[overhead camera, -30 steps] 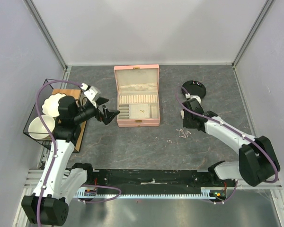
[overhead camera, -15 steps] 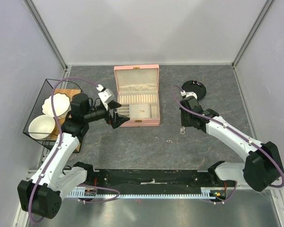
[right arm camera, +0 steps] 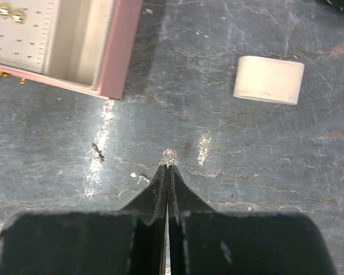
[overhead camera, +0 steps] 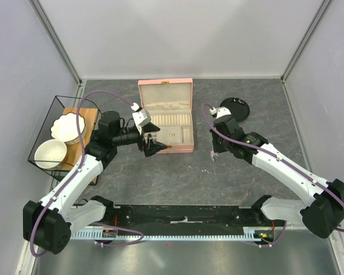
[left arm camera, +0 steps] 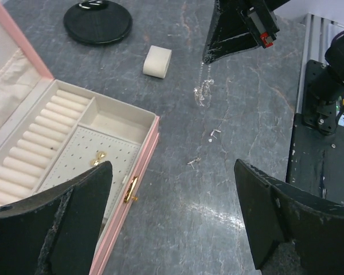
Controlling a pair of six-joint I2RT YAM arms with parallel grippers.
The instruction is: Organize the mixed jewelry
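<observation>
Right gripper (right arm camera: 168, 167) pinches a thin chain (left arm camera: 203, 91), hanging right of the pink box (overhead camera: 165, 150). Left gripper (overhead camera: 150, 144) gapes wide, empty, at the box's front-left corner.

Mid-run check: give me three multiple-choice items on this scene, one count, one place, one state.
1. How many white bowls sit in the wire basket? A two; B one; C four.
2. Where do the gold earrings lie? A in a bowl; B in the pink jewelry box, in its perforated compartment; C on its raised lid.
3. The right gripper is: A wide open; B shut on an earring; C shut on the thin chain.
A: one scalloped and one plain bowl show.
B: the left wrist view shows them on the dotted panel.
C: the chain dangles from its closed tips.
</observation>
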